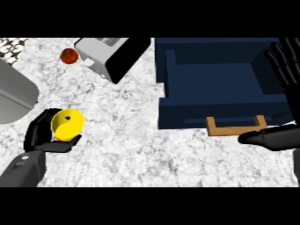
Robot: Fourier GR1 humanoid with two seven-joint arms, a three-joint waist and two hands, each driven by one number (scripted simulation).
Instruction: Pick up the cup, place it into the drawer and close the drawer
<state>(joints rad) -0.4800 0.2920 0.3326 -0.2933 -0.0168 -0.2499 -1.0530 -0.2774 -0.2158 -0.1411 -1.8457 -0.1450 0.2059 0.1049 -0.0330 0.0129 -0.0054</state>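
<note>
A yellow cup (68, 123) lies tilted in my left hand (43, 137) at the lower left, above the marbled counter; fingers and thumb curl round it. The dark blue drawer (178, 110) stands pulled out at the upper right, its inside showing nothing, with a wooden handle (236, 127) on its front. My right hand (295, 83) is at the right edge over the drawer's right side, fingers straight and pointing up, thumb stretched left just below the handle.
A silver and black toaster (110, 56) sits at the top centre. A red apple (70, 56) lies left of it. A grey curved appliance (3, 94) fills the left edge. Marbled counter (126, 149) stretches between cup and drawer.
</note>
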